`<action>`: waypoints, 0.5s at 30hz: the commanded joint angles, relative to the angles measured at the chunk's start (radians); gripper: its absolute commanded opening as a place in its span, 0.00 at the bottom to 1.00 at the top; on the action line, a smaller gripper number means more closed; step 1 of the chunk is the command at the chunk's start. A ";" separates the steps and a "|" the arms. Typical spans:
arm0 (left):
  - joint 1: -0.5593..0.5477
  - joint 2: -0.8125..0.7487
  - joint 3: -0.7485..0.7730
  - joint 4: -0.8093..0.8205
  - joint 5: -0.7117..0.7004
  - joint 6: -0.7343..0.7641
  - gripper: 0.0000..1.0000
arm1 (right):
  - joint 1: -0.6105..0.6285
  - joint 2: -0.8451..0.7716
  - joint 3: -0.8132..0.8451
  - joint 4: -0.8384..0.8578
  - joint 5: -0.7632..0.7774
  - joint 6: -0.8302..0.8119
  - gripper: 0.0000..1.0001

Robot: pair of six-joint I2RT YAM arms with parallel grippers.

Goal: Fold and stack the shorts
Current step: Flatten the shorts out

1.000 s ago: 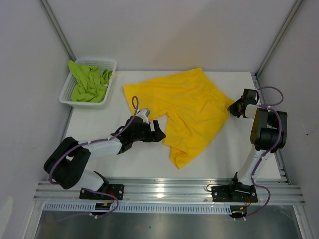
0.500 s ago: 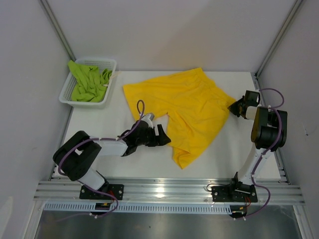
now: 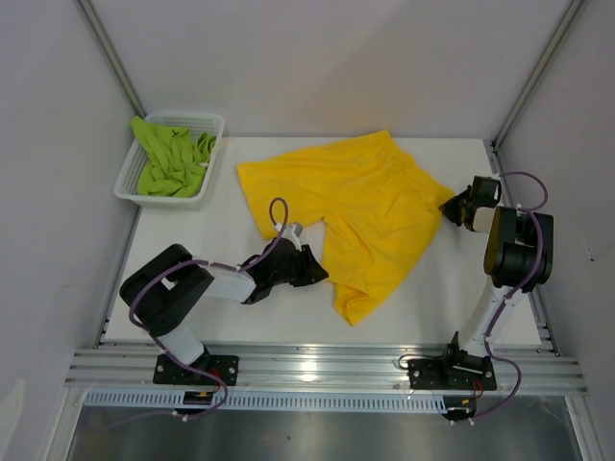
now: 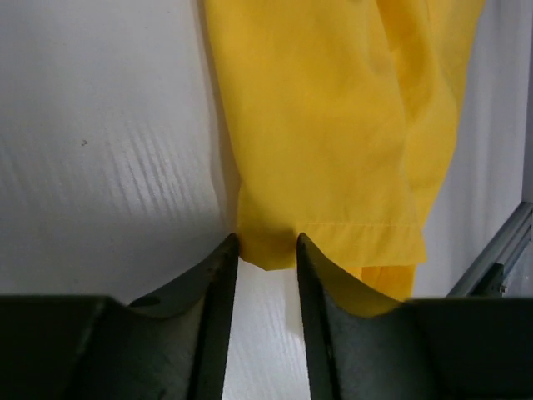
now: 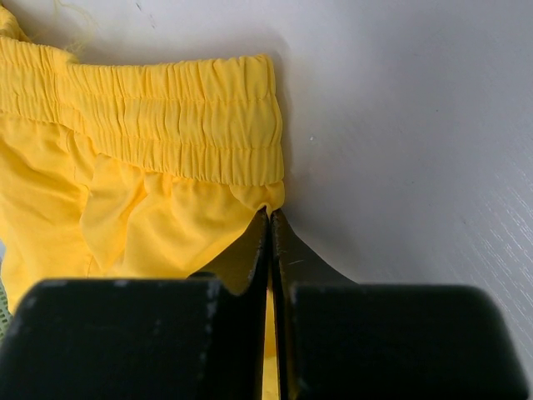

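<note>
A white basket [image 3: 165, 198] in the upper left of the frame holds the crumpled green shorts [image 3: 171, 163]. The yellow shorts [image 3: 356, 197] lie spread across the middle of the white desk [image 3: 192, 230]. The left arm reaches low along the desk. The left claw [image 4: 266, 243] is partly apart, straddling a hem corner without pinching it. At the right edge, the right claw [image 5: 268, 218] is clamped tight on the waistband corner. Plain grey walls enclose the desk.

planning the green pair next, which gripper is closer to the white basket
Left. The left gripper is at the leg hem of the yellow shorts, mid-table, right of the basket. The right gripper pinches their waistband corner near the table's far right edge.
</note>
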 commanded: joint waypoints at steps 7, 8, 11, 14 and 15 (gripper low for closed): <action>-0.010 0.029 0.083 -0.103 -0.159 0.034 0.00 | -0.006 -0.026 -0.025 0.015 0.002 -0.002 0.00; -0.010 0.019 0.092 -0.128 -0.183 0.057 0.00 | -0.006 -0.026 -0.026 0.017 0.002 -0.002 0.00; -0.004 -0.046 0.130 -0.256 -0.226 0.125 0.00 | -0.009 -0.025 -0.026 0.017 -0.001 0.000 0.00; 0.010 -0.143 0.161 -0.417 -0.295 0.203 0.00 | -0.009 -0.023 -0.023 0.009 0.001 -0.002 0.00; 0.016 -0.166 0.169 -0.456 -0.324 0.220 0.00 | -0.009 -0.022 -0.022 0.009 -0.001 -0.002 0.00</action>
